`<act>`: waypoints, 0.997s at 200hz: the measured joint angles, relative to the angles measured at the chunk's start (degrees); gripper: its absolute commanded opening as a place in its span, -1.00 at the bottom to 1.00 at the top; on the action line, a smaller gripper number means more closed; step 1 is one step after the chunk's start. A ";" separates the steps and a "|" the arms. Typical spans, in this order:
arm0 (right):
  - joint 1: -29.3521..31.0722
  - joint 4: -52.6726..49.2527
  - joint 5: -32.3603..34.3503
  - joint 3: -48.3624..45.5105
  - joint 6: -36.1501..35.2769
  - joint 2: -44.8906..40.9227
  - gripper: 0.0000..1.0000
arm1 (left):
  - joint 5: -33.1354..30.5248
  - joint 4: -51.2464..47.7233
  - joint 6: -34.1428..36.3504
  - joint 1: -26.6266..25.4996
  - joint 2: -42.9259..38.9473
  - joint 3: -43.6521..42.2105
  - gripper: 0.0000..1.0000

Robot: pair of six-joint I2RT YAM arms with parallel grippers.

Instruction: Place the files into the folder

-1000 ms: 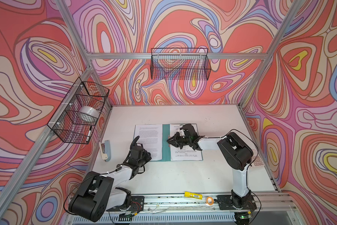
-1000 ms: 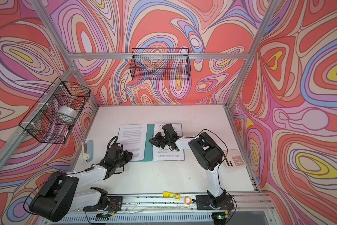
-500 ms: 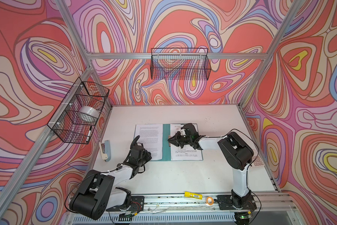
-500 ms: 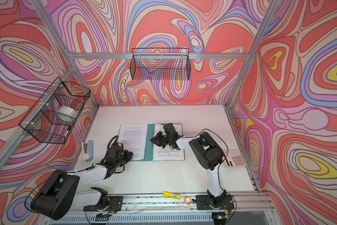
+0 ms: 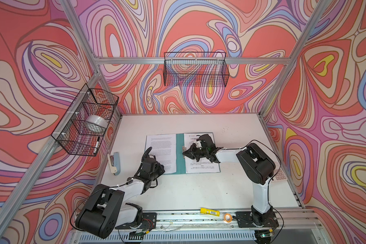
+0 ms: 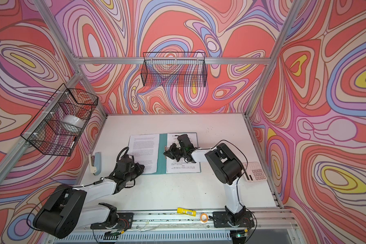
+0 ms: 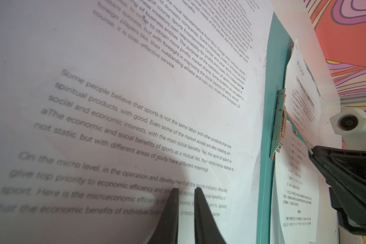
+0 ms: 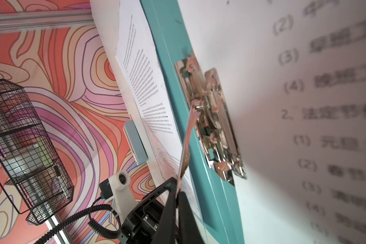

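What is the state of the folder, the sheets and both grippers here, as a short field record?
lying open: thin teal-green file folder, flat on the white table
its left half: white printed paper sheet lying over it
its right half: second white printed sheet, beside the clip
left gripper: tips on the left-half sheet, narrow gap between jaws, holding nothing
right gripper: shut on the raised silver metal clip lever
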 measured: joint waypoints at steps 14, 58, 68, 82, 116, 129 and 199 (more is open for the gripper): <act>0.00 -0.33 -0.04 -0.17 0.00 0.00 -1.00 | 0.00 0.00 0.00 0.00 0.00 0.00 -0.68; 0.00 -2.12 -0.09 -0.26 -0.28 0.00 -1.00 | 0.00 0.37 0.00 0.00 0.11 -0.09 -0.68; 0.00 -2.67 -0.09 -0.24 -0.55 0.00 -1.00 | 0.00 0.72 -0.02 0.00 0.37 -0.13 -0.69; 0.00 -3.56 -0.04 -0.24 -1.05 0.00 -1.00 | 0.00 1.53 0.00 0.00 0.83 -0.17 -0.68; 0.00 -6.54 0.37 0.24 -3.15 0.00 -1.00 | 0.20 4.57 -0.04 0.00 2.51 -0.42 -0.69; 0.00 -7.56 0.61 0.48 -3.96 0.00 -1.00 | 0.24 5.64 -0.04 0.00 3.15 -0.46 -0.69; 0.00 -12.87 2.36 1.64 -8.79 -0.31 -1.00 | 0.35 9.01 -0.37 0.00 4.15 -1.51 -0.74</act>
